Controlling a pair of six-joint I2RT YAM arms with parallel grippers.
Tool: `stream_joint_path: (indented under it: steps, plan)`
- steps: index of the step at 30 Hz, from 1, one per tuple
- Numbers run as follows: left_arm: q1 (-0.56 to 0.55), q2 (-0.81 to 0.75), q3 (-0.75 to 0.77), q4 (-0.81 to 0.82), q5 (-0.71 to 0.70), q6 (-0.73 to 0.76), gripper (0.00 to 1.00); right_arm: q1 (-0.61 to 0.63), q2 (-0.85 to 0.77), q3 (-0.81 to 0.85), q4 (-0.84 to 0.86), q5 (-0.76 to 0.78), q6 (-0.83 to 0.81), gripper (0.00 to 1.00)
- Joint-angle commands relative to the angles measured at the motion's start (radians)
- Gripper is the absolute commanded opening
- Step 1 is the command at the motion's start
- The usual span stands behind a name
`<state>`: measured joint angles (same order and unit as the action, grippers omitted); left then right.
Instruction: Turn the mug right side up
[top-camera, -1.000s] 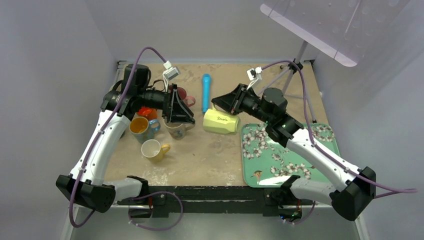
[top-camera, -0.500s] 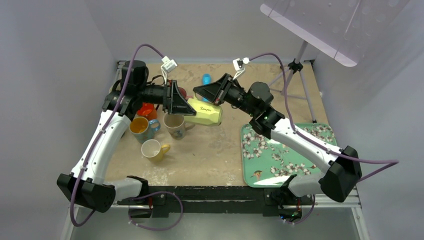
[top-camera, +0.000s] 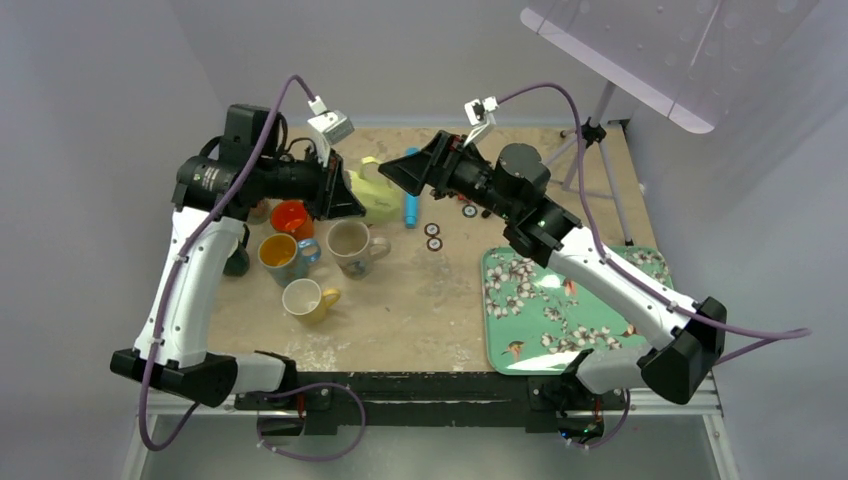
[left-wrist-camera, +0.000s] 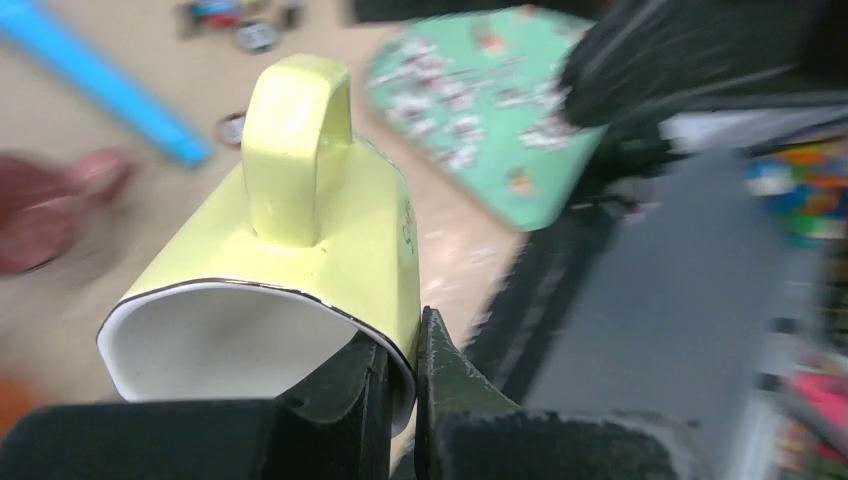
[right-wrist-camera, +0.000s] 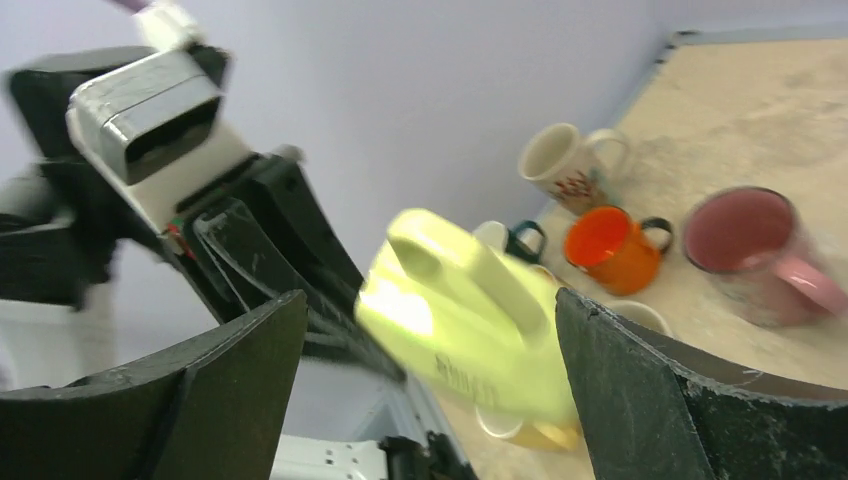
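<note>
The pale yellow mug hangs in the air over the back middle of the table, lying on its side. My left gripper is shut on its rim; in the left wrist view the mug has its handle upward, and one finger of the left gripper is inside the white mouth and one outside. My right gripper stands open just right of the mug. In the right wrist view the blurred mug lies between the wide-apart fingers of the right gripper, touching neither.
Several upright mugs stand at the left: orange, beige, one with a yellow inside, cream. A blue cylinder and small round pieces lie mid-table. A green floral tray sits at the right, a tripod behind.
The right gripper carried the mug off the table to the left gripper, then opened. The left gripper shut on the rim and drew the mug back-left.
</note>
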<state>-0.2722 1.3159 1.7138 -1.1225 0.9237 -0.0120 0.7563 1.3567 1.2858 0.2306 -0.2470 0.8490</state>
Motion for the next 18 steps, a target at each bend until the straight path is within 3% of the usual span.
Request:
stream_joint_path:
  steps: [1, 4, 7, 12, 15, 18]
  plan:
    - [0.029, -0.015, 0.157, -0.327, -0.643, 0.465, 0.00, 0.002, -0.072, 0.031, -0.227, 0.152, -0.117, 0.98]
    - [0.121, 0.009, 0.226, -0.463, -0.833, 0.544, 0.00, 0.003, -0.109, 0.008, -0.254, 0.182, -0.141, 0.98]
    - [0.259, 0.042, 0.262, -0.616, -0.893, 0.647, 0.00, 0.003, -0.127, -0.012, -0.274, 0.197, -0.166, 0.98]
    - [0.530, 0.019, 0.083, -0.649, -0.950, 0.770, 0.00, 0.003, -0.149, -0.041, -0.305, 0.232, -0.189, 0.98]
    - [0.610, -0.023, -0.032, -0.650, -0.889, 0.800, 0.00, 0.003, -0.167, -0.073, -0.288, 0.235, -0.195, 0.98]
    - [0.675, -0.047, -0.284, -0.533, -0.919, 0.808, 0.00, 0.003, -0.169, -0.087, -0.287, 0.238, -0.202, 0.98]
